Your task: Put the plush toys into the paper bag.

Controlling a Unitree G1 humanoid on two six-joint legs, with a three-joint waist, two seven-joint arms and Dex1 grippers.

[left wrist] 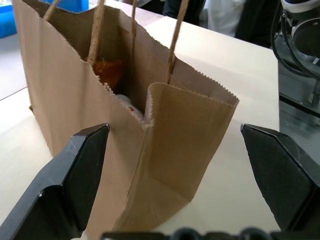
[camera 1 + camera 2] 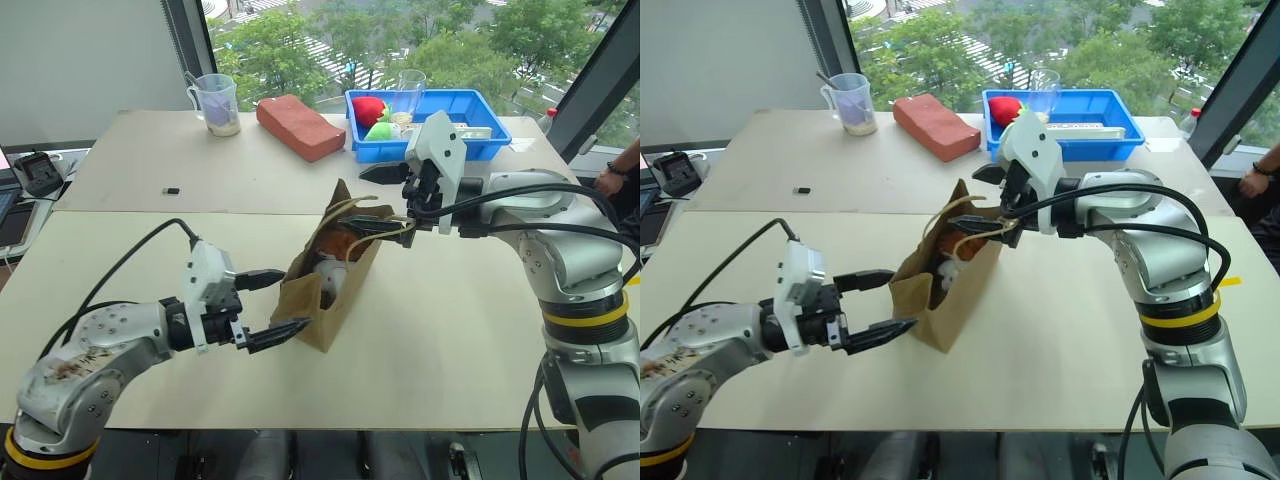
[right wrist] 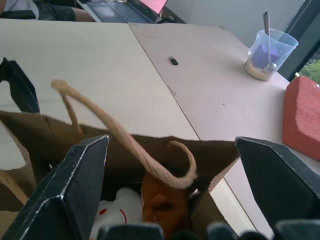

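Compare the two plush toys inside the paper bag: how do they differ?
The reddish-brown toy is dark orange-brown, while the white toy is pale with small red marks. The reddish-brown toy lies nearer the bag's handle end; the white toy sits beside it. Both rest low inside the paper bag, partly hidden.

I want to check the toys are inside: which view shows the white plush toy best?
The right wrist view: it looks down into the paper bag onto the white plush toy. The left wrist view and both eye views show slivers.
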